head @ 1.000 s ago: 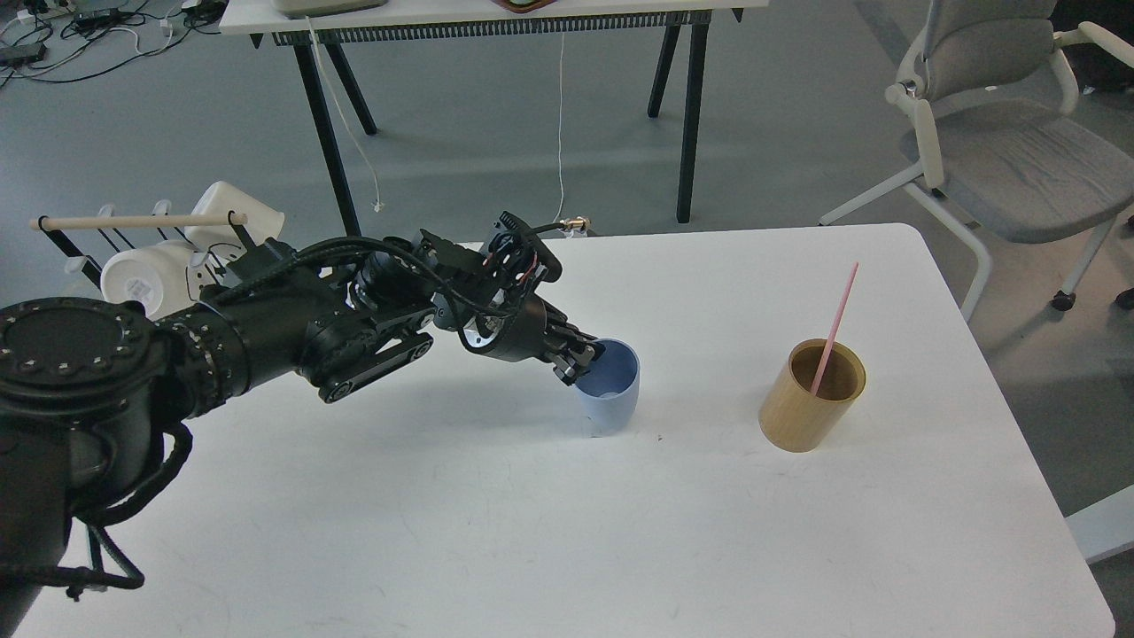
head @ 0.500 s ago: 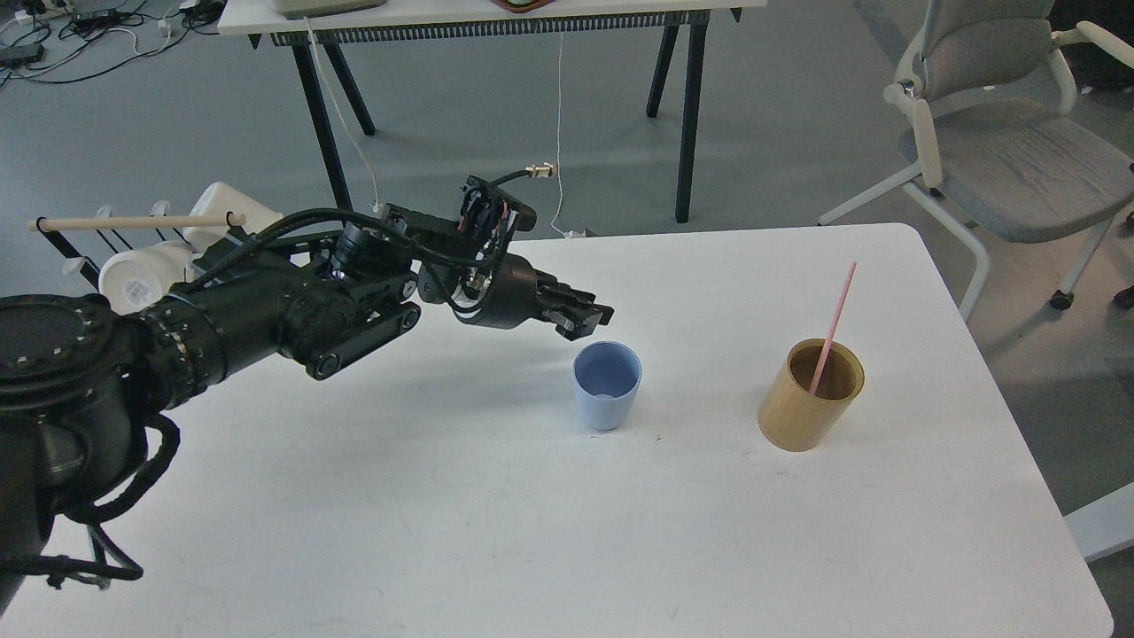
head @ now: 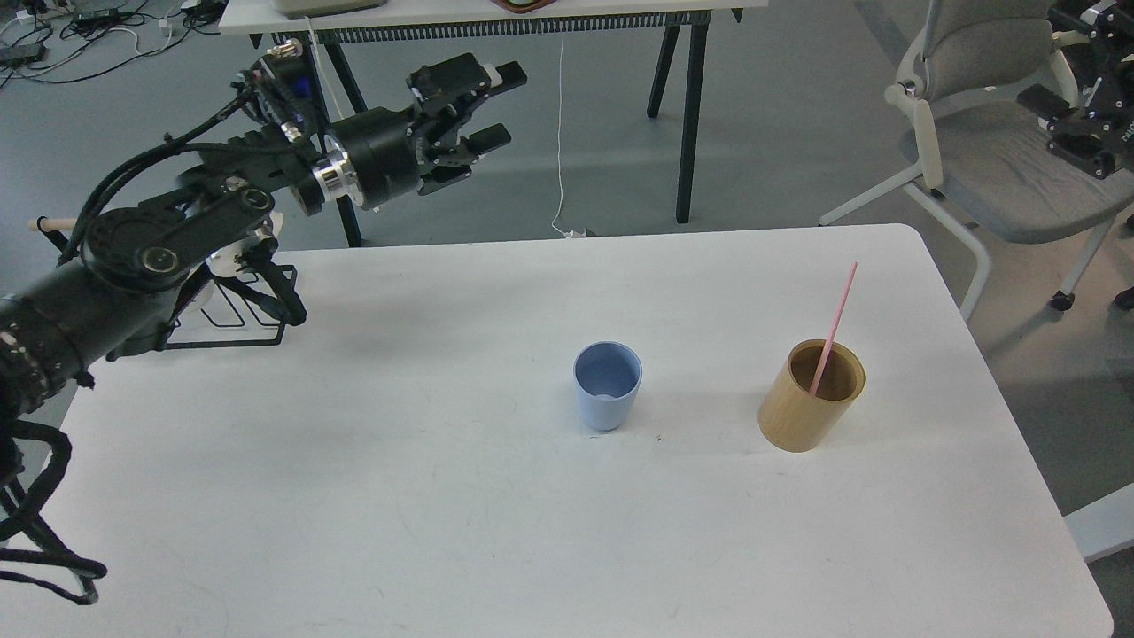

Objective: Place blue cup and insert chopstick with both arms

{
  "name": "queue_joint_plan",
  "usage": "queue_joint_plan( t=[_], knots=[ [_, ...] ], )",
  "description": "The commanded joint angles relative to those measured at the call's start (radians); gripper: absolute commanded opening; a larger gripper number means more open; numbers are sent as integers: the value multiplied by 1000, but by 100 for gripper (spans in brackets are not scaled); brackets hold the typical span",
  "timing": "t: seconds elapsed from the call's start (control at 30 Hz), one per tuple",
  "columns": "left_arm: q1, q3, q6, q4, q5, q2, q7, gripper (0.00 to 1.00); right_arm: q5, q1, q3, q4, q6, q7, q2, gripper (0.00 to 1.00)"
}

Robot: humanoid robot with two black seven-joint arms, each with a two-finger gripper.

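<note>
The blue cup (head: 607,385) stands upright and empty on the white table (head: 443,532), near its middle. The pink-red chopstick (head: 834,326) leans inside a tan wooden cylinder (head: 811,409) to the cup's right. My left gripper (head: 494,106) is open and empty, raised high beyond the table's far left edge, well away from the cup. My right gripper (head: 1076,115) shows at the top right edge, in front of the chair. It is dark and partly cut off, so I cannot tell how its fingers stand.
A black wire rack (head: 239,310) stands at the table's far left, mostly behind my left arm, with the end of a pale dowel (head: 40,224) showing. A grey office chair (head: 1001,142) stands beyond the right edge. Another table (head: 496,18) is at the back.
My left gripper let go of the blue cup, then rose and drew back to the upper left. The cup stays upright. My right gripper has come into view at the top right.
</note>
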Motion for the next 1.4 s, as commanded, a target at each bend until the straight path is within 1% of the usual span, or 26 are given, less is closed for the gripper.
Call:
queue_joint_plan(
  t=[0.0, 0.1, 0.13, 0.2, 0.23, 0.3, 0.4, 0.6, 0.63, 0.7, 0.77, 0.8, 0.83, 1.03, 1.13, 1.27, 1.37],
  knots=[
    [129, -173, -1, -49, -119, 83, 0, 92, -190, -83, -22, 226, -285, 0, -78, 100],
    [216, -276, -1, -49, -133, 105, 0, 93, -320, -173, -58, 283, -553, 0, -80, 99],
    [243, -291, -1, -49, -132, 110, 0, 93, -352, -206, -75, 283, -644, 0, -72, 98],
    [284, -296, -1, -53, -132, 113, 0, 94, -371, -261, -111, 279, -781, 0, -60, 98],
    [299, -296, -1, -55, -130, 114, 0, 94, -373, -287, -128, 274, -833, 0, -48, 97],
    [322, -297, -1, -55, -130, 113, 0, 94, -373, -327, -150, 256, -892, 0, -17, 97],
    [339, -296, -1, -55, -128, 107, 0, 95, -376, -372, -161, 207, -910, 0, 50, 95],
    [342, -294, -1, -55, -128, 96, 0, 96, -380, -395, -164, 72, -906, 0, 164, 90],
    [344, -294, -1, -53, -128, 93, 0, 96, -380, -395, -165, 41, -900, 0, 190, 88],
    [346, -293, -1, -52, -128, 93, 0, 96, -382, -390, -177, -34, -899, 0, 268, 79],
    [347, -290, -1, -52, -128, 93, 0, 96, -380, -385, -190, -66, -899, 0, 316, 72],
    [350, -290, -1, -52, -128, 93, 0, 96, -380, -385, -194, -68, -898, 0, 328, 68],
    [352, -290, -1, -50, -128, 93, 0, 96, -377, -385, -196, -67, -898, 0, 334, 67],
    [361, -288, -1, -41, -128, 93, 0, 97, -371, -384, -196, -54, -898, 0, 345, 65],
    [369, -288, -1, -41, -128, 93, 0, 97, -371, -382, -197, -48, -896, 0, 345, 52],
    [369, -288, -1, -41, -128, 93, 0, 97, -371, -376, -197, -44, -898, 0, 345, 42],
    [370, -288, -1, -41, -128, 85, 0, 97, -377, -376, -197, -33, -896, 0, 345, 26]
  ],
)
